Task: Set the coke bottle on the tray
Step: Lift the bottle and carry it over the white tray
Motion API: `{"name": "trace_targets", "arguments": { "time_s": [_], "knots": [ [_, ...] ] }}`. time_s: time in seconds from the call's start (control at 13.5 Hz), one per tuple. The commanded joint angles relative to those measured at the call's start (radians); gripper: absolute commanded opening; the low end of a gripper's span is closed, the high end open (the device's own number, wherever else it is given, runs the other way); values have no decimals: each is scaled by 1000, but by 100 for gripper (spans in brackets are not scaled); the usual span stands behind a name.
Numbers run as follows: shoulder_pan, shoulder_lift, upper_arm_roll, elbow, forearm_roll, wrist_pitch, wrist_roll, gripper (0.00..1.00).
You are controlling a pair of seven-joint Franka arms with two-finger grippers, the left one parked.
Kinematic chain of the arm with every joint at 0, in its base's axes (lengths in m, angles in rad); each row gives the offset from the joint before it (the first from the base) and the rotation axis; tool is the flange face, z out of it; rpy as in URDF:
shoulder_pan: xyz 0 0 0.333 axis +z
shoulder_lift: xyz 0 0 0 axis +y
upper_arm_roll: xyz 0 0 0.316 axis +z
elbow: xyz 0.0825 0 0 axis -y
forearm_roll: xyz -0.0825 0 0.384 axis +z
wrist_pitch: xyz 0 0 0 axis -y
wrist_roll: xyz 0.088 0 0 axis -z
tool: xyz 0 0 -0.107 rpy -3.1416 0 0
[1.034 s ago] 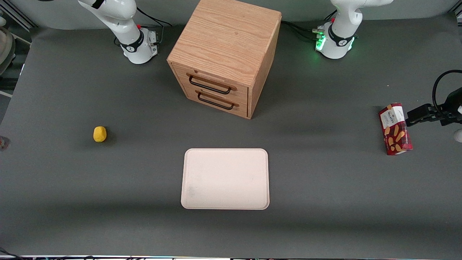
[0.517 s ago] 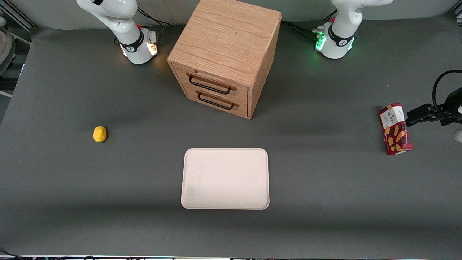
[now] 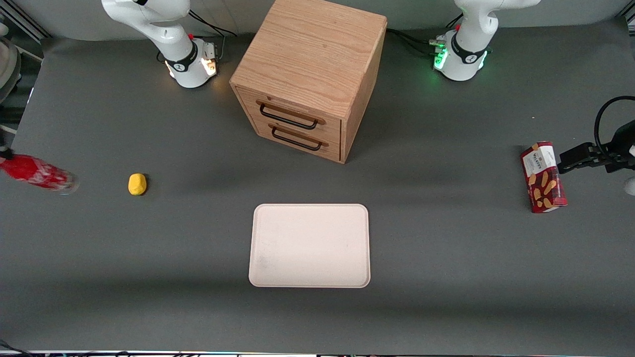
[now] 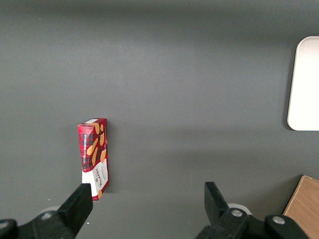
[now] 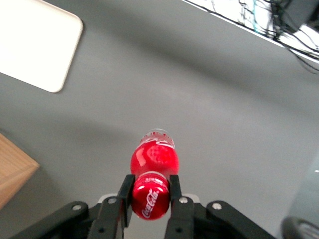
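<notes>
The coke bottle (image 3: 37,173), slim and red with a clear base, shows at the working arm's edge of the front view, lying tilted with its base toward the table's middle. In the right wrist view my gripper (image 5: 150,183) is shut on the red cap of the coke bottle (image 5: 154,158), one finger on each side. The gripper itself is almost wholly outside the front view. The cream-white tray (image 3: 310,245) lies flat and bare near the front middle of the table, well apart from the bottle. The tray also shows in the right wrist view (image 5: 35,45) and the left wrist view (image 4: 305,84).
A wooden two-drawer cabinet (image 3: 307,79) stands farther from the camera than the tray. A small yellow lump (image 3: 137,184) lies between bottle and tray. A red snack box (image 3: 543,177) lies toward the parked arm's end of the table.
The coke bottle has come into the front view from the working arm's edge, carried toward the table's middle. Nothing else on the table has moved.
</notes>
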Motion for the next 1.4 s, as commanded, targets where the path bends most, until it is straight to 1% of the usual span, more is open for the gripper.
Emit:
{"name": "trace_targets", "arguments": {
  "time_s": [0.0, 0.15, 0.3, 0.52, 0.67, 0.74, 0.96, 1.03, 1.33],
  "knots": [
    [127, 3, -16, -11, 47, 7, 180, 0],
    [226, 17, -16, -11, 50, 28, 329, 0],
    [309, 43, -14, -11, 51, 66, 432, 0],
    [405, 81, -14, -10, 96, 141, 587, 0],
    [458, 89, -13, -10, 96, 172, 655, 0],
    [475, 93, -11, -10, 96, 175, 682, 0],
    [479, 121, -10, -10, 96, 188, 696, 0],
    [478, 142, -10, -10, 96, 189, 693, 0],
    [470, 249, -11, -11, 91, 273, 684, 0]
  ]
}}
